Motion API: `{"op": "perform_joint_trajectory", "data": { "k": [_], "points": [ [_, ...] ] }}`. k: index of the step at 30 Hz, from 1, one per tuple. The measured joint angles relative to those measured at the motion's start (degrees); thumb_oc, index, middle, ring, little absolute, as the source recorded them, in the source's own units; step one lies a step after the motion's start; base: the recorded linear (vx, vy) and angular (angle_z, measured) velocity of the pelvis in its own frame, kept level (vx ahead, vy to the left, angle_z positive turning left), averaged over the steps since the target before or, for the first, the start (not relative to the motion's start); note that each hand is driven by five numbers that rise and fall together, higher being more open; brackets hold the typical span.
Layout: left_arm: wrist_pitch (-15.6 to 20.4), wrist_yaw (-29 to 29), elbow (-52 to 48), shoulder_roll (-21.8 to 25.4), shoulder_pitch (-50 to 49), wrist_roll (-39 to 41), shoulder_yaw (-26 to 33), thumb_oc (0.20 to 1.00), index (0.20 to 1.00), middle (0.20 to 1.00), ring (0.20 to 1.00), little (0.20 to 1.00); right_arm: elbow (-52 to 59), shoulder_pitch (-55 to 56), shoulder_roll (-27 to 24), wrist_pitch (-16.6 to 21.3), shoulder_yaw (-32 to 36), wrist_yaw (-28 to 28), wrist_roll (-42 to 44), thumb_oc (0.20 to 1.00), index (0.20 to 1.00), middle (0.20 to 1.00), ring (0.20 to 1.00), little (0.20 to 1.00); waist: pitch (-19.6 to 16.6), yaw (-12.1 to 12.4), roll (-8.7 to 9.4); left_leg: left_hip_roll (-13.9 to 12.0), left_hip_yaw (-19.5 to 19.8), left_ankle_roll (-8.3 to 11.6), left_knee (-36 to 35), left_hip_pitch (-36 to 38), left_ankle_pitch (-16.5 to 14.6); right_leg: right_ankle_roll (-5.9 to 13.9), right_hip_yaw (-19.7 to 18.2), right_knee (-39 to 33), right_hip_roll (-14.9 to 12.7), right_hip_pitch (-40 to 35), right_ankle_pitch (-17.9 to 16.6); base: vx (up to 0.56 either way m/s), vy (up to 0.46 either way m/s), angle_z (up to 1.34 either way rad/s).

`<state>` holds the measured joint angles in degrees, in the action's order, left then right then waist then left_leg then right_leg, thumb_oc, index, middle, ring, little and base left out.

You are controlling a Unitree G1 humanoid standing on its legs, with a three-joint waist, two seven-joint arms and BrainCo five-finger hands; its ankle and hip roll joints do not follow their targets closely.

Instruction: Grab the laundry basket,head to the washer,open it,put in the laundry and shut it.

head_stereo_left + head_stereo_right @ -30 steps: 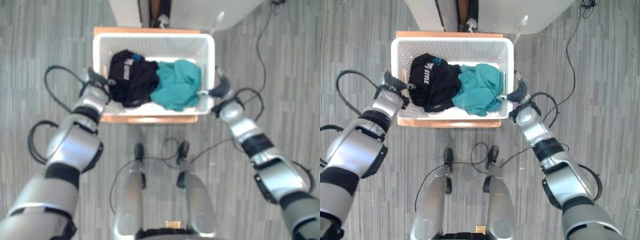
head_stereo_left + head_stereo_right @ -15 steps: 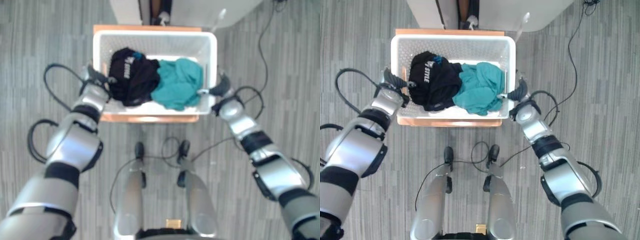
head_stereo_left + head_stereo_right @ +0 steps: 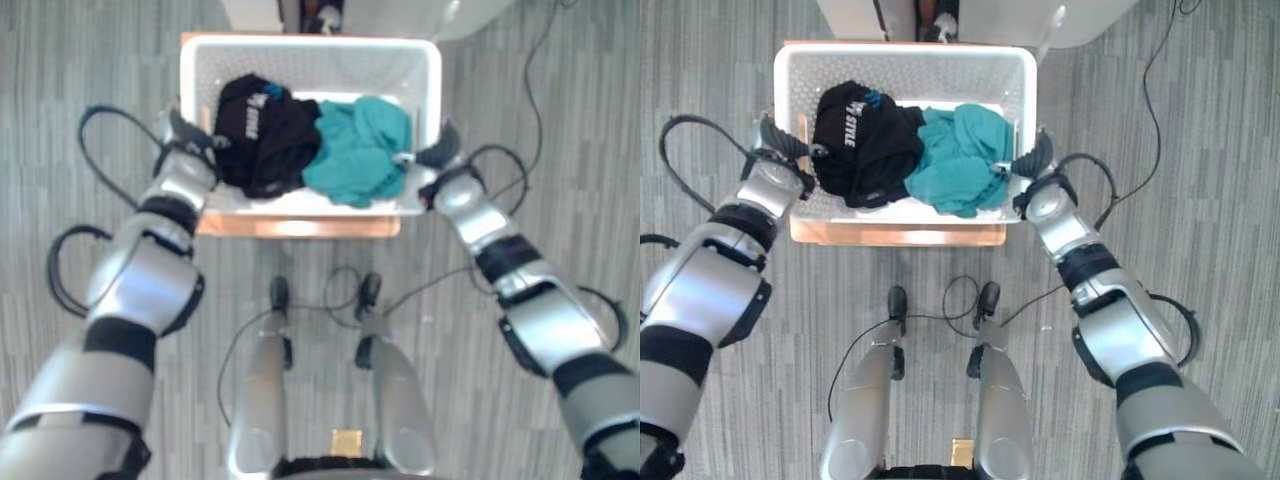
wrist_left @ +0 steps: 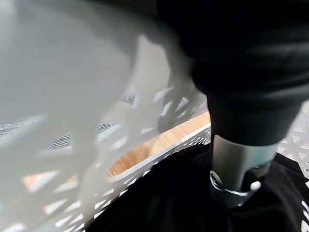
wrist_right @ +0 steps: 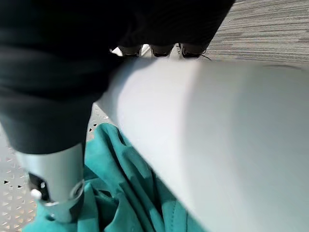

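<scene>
A white laundry basket (image 3: 310,42) holds a black garment (image 3: 262,130) on its left and a teal garment (image 3: 360,150) on its right. My left hand (image 3: 188,140) grips the basket's left rim, my right hand (image 3: 440,155) the right rim. In the left wrist view the thumb (image 4: 236,169) reaches inside over the black garment (image 4: 169,208), with the basket wall (image 4: 72,96) in the grip. The right wrist view has the thumb (image 5: 53,179) inside by the teal garment (image 5: 130,193), the rim (image 5: 217,125) clasped and the fingertips (image 5: 159,50) outside it.
Under the basket is a low wooden board (image 3: 300,227), its near edge showing. A pale cabinet-like unit (image 3: 990,15) with a dark gap stands right behind the basket. Grey striped floor lies on both sides.
The basket looks slightly larger and now covers the board's far edge, while more of the near edge shows. Both hands keep their hold on the rims. The view has shifted a little.
</scene>
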<state>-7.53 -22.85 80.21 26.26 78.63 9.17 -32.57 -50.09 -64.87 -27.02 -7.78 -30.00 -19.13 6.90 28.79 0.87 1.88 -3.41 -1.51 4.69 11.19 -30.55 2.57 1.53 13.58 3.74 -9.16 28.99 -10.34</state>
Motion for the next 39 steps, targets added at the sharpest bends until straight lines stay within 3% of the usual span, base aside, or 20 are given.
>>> {"op": "perform_joint_trajectory", "data": {
  "k": [13,23,39],
  "points": [
    [0.5,-1.0,-0.1,0.4,0.1,3.4,-0.6,1.0,1.0,1.0,1.0,1.0,-2.3,-1.4,3.7,1.4,1.6,-1.8,13.7,1.0,1.0,1.0,1.0,1.0,-0.1,0.1,-0.14,-0.1,-0.8,-0.08,1.8,-0.9,-0.1,-0.39,-1.2,1.1,0.0,1.1,-0.5,0.0,0.012,-0.02],
    [1.0,-0.8,-0.1,-1.1,0.4,11.4,0.0,1.0,1.0,1.0,1.0,1.0,-5.1,-2.2,4.6,2.0,1.4,-1.8,17.3,1.0,1.0,1.0,1.0,1.0,-0.3,0.6,-0.49,0.1,-1.0,-0.11,2.2,-1.1,-0.1,-0.47,-1.4,1.1,-0.2,1.2,-0.5,0.0,0.003,0.0],
    [1.0,-0.4,-0.1,-1.1,1.8,13.8,-0.8,1.0,1.0,1.0,1.0,1.0,-9.4,-5.3,5.5,2.6,-0.7,-1.5,20.7,1.0,1.0,1.0,1.0,1.0,-1.3,0.6,-0.77,0.1,-1.0,-0.29,3.9,-3.5,-0.2,-0.52,-1.5,1.9,-0.3,3.2,-0.6,0.0,0.0,0.0]
  ]
}}
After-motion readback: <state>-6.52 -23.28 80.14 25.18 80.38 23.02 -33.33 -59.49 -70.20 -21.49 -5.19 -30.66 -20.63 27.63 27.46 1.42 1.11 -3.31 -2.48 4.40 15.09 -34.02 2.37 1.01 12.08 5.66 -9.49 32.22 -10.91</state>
